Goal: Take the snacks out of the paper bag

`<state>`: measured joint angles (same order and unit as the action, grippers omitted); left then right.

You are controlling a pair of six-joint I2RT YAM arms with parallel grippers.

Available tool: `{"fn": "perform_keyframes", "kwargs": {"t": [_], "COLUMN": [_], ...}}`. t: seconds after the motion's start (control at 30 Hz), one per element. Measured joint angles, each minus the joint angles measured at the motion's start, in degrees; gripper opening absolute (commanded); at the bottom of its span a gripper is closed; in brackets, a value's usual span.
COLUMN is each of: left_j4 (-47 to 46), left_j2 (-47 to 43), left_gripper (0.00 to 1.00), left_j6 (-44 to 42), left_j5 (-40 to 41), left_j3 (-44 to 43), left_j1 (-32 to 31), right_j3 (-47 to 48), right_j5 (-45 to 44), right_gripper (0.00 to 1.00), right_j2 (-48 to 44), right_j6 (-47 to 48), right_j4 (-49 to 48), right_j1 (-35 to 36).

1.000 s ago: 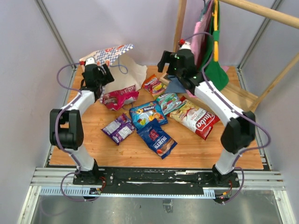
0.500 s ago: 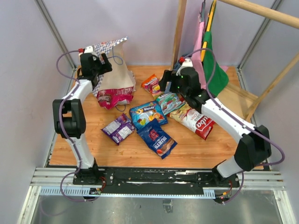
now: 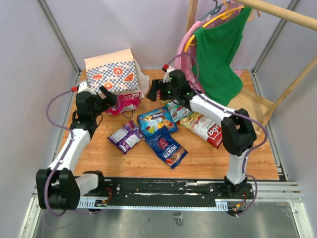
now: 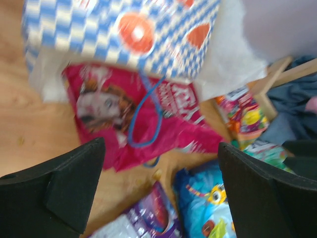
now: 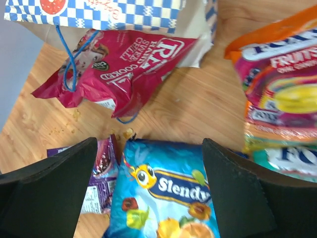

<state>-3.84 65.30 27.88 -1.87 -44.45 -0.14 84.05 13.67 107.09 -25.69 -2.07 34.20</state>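
While the paper bag point(image 3: 113, 72) sits at the back left of the wooden table point(image 3: 223, 161), the overhead view shows several packets lying in front of it, among them a magenta packet point(image 3: 126, 102) right against its base, a purple packet point(image 3: 126, 136), a light blue packet point(image 3: 156, 121), a dark blue packet point(image 3: 167, 147) and a red-and-white packet point(image 3: 209, 129). The left gripper point(image 3: 108, 95) hangs just left of the magenta packet, and the right gripper point(image 3: 154, 91) just right of it. A green shirt point(image 3: 218, 49) hangs from a rail point(image 3: 277, 12) behind.

From the left wrist, the fingers point(image 4: 69, 183) are spread wide and hold nothing. The bag's blue cord point(image 4: 148, 111) lies looped over the magenta packet, whose top end is tucked under the bag's edge.

From the right wrist, the fingers point(image 5: 49, 193) are likewise wide apart and empty above the light blue packet. An orange-topped packet point(image 5: 277, 84) lies at the right.
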Motion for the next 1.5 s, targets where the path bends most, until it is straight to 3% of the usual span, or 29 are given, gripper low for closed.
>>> {"fn": "perform_keyframes", "kwargs": {"t": [0.23,0.43,0.53,0.93,1.27,1.37,1.5], "left_j4": [3.89,-0.35,-3.69,-14.12,-19.26,-20.83,-22.97], "left_j2": [-0.26,4.15,6.54,10.25,11.52,12.13,13.88], "left_gripper": [1.00,0.99,0.91,0.63,0.31,0.32,0.49], "left_j6": [4.00,6.99,7.82,10.88,12.87,13.46,14.25], "left_j5": [2.45,-1.20,-2.58,-7.52,-10.80,-11.98,-14.19], "left_j3": [9.40,11.50,11.72,13.68,13.68,13.68,13.66], "left_j1": [2.25,5.16,6.21,10.75,13.05,13.46,13.66], "right_j3": [10.36,17.42,19.87,27.34,28.83,28.89,28.89], "right_j5": [8.59,10.43,10.62,11.21,11.37,11.43,11.47], "right_gripper": [0.74,0.62,0.48,0.39,0.05,0.05,0.04], "right_j2": [12.15,17.77,19.34,25.70,26.86,26.86,26.88], "right_j6": [-2.40,-2.64,-2.67,-2.78,-2.84,-2.86,-2.89], "right_j4": [-0.20,2.36,3.26,7.67,9.77,9.77,9.77], "right_j1": [0.61,2.78,3.63,4.07,4.07,4.07,4.07]}}
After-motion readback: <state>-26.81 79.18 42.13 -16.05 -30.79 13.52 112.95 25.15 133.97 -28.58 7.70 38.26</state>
